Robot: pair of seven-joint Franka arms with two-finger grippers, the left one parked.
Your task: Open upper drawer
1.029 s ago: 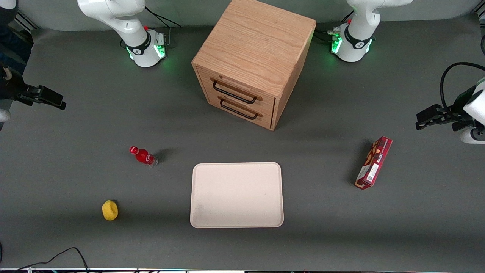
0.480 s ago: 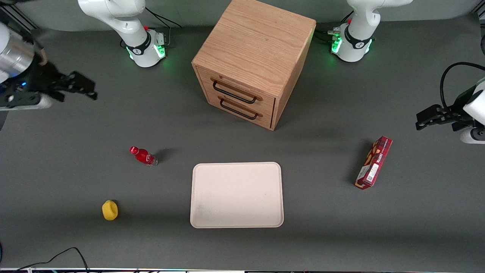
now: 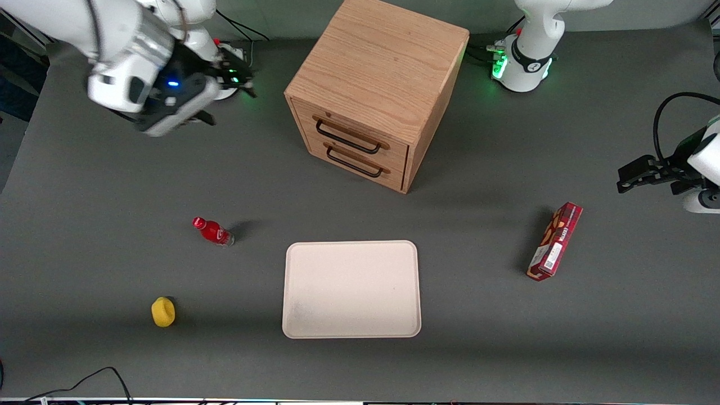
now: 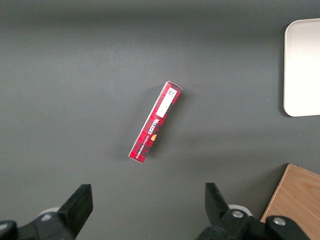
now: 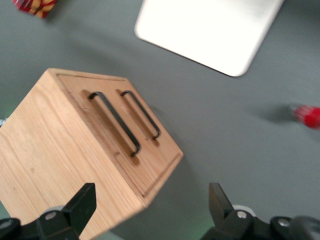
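My end effector [image 3: 233, 76] has swung in from the surface's edge, fingers spread and empty, near the cabinet [image 3: 378, 93]. The upper drawer [image 3: 351, 135] remains shut, its handle [image 3: 347, 136] untouched.

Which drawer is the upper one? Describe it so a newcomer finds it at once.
Find the wooden cabinet standing farther from the front camera than the cream tray. Its front carries two light oak drawers, one above the other, each with a wide black wire handle. The upper drawer is the topmost, just under the cabinet's top; the open claw hovers beside the cabinet.
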